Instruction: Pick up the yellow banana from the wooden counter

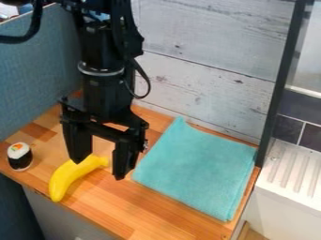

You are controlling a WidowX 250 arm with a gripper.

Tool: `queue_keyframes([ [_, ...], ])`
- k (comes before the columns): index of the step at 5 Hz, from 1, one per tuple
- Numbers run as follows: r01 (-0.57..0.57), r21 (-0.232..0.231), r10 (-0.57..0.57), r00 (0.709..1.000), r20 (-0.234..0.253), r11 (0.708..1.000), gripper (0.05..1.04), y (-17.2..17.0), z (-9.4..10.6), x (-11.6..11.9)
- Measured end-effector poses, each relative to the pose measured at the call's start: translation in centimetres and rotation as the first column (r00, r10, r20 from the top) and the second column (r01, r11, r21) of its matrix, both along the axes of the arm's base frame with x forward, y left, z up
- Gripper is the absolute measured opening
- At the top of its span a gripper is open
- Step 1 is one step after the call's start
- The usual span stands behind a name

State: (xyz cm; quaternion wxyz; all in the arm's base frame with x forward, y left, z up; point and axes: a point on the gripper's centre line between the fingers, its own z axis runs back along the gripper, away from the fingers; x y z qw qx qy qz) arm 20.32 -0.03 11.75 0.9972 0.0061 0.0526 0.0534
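Arm: we see the black arm [103, 51] enter at 11 o'clock of the view and drop almost straight down, wrist low over the counter, leaning very slightly toward 5 o'clock.
Cable: black loop [147, 84] bows out on the arm's 3 o'clock side.
Gripper: we have the gripper [99, 169] pointing down, open, fingers well apart, nothing gripped. Finger on the 9 o'clock side sits higher in view, the other lower, toward 4 o'clock.
Toy banana: yellow toy banana [65, 176] on the counter, at the gripper's 8 o'clock. Its narrow end runs up toward 2 o'clock and shows between the fingers; lower end points to 7 o'clock. We can't tell if a finger touches it.
Toy maki roll: toy maki roll [20, 158] stands upright at 9 o'clock, near the counter's edge.
Cloth: folded turquoise cloth [194, 168] lies flat at 3 o'clock, just beside the gripper in view.
Counter: wooden counter [147, 213] under all three.
Backdrop: whitewashed plank wall [207, 61] at 1 o'clock, blue panel [34, 75] at 10.
Drainboard: ribbed white drainboard [289, 169] at 3 o'clock, past the cloth and black post [282, 79].
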Motion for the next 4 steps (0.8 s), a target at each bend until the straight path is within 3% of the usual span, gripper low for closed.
queue_keyframes([
  [1,0.002,0.001,-0.002,1.0,-0.018,1.0,1.001,0.0,-0.4,-0.2],
  [3,0.057,0.067,-0.055,0.998,-0.022,0.996,1.001,5.2,-0.8,0.6],
  [4,0.063,0.111,-0.063,0.998,0.003,0.992,1.001,6.7,-1.6,1.4],
])
